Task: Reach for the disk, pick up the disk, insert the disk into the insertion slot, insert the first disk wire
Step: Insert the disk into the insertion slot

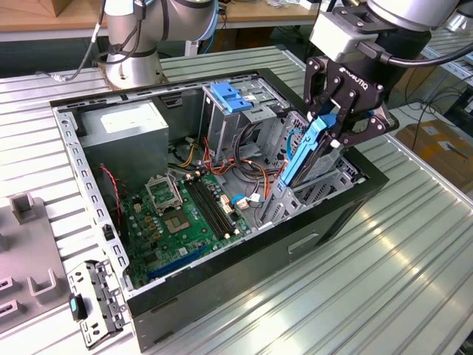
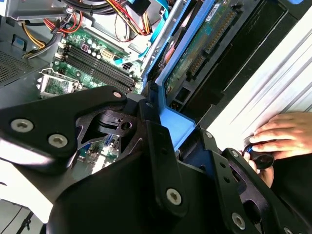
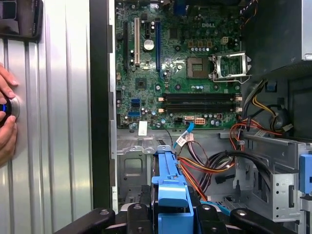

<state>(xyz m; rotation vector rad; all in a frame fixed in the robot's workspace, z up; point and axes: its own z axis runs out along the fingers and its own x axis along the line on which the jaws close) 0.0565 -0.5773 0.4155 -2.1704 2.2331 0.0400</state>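
Observation:
My gripper (image 1: 330, 126) is shut on the disk (image 1: 304, 154), a flat drive in a bright blue carrier. The disk hangs tilted, and its lower end reaches down into the insertion slot (image 1: 334, 180), the low grey cage at the case's corner on the exterior view's right. In the second wrist view the disk's green circuit side (image 2: 195, 48) and blue frame run away from the gripper (image 2: 165, 127). In the first wrist view the blue carrier (image 3: 170, 178) stands between the black fingers (image 3: 209, 217), above the grey bay (image 3: 129, 168).
The open computer case (image 1: 222, 296) lies on a ribbed metal table. A taller grey cage with a blue cap (image 1: 230, 97), the green motherboard (image 1: 185, 211) and bundles of coloured wires (image 1: 236, 166) are close by. A person's hand (image 2: 280, 134) rests on the table beside the case.

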